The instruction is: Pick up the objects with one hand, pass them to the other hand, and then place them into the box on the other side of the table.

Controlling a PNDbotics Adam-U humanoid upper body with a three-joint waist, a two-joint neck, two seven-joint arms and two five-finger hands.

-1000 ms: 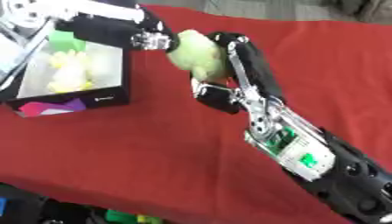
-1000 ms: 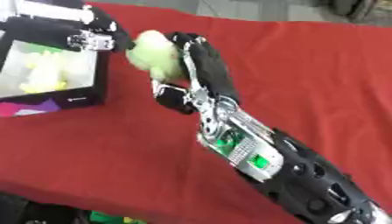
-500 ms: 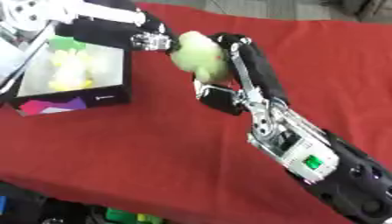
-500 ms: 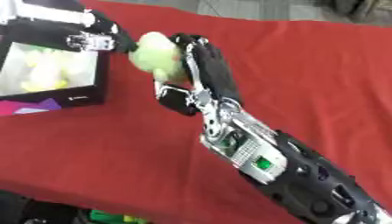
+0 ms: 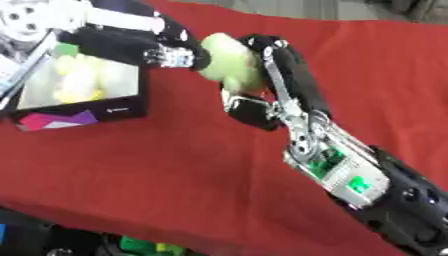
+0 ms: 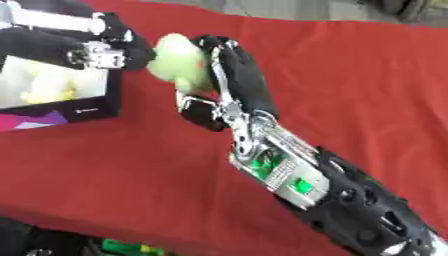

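A pale green fuzzy object (image 5: 226,62) hangs above the red table, just right of the box. My right hand (image 5: 289,75), reaching in from the lower right, is shut on it, fingers curled over its top and right side, thumb below. My left hand (image 5: 171,54) comes in from the upper left and meets the object's left side; its grip is hidden. The black open box (image 5: 83,112) stands at the left edge, with yellow and pale green soft things (image 5: 79,77) inside.
A red cloth (image 5: 157,170) covers the table. Past the near edge at the bottom left lie dark shapes and something green (image 5: 144,246). My right forearm (image 5: 350,175) crosses the table's lower right.
Almost nothing: both hands stay together at the green object beside the box, and the picture has shifted slightly.
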